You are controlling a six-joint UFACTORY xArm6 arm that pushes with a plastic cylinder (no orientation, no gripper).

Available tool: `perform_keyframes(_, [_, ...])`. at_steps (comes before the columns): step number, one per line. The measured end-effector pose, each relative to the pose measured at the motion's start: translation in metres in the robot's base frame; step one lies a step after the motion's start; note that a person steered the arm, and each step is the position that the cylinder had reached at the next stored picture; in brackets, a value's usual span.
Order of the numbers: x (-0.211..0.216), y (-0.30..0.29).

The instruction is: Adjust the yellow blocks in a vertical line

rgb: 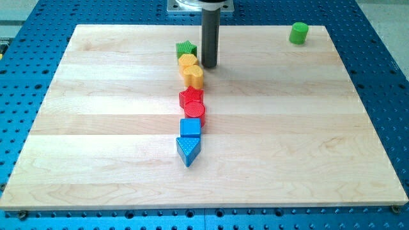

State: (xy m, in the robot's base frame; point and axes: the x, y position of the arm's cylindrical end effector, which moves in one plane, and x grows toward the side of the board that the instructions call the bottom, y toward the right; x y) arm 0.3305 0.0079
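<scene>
Two yellow blocks stand near the view's top centre: a yellow hexagon-like block (187, 61) and just below it a yellow heart-like block (193, 75), touching each other. My tip (209, 66) is just to the right of the upper yellow block, very close to it. A green star block (186, 48) sits right above the yellow ones.
Below the yellow blocks runs a column: a red star block (191, 98), a red cylinder (195, 114), a blue cube (190, 128) and a blue triangle (188, 150). A green cylinder (298, 32) stands at the top right of the wooden board (96, 128).
</scene>
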Motion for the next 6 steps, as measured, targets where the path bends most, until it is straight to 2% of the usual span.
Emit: perform_keyframes(6, [0.045,-0.012])
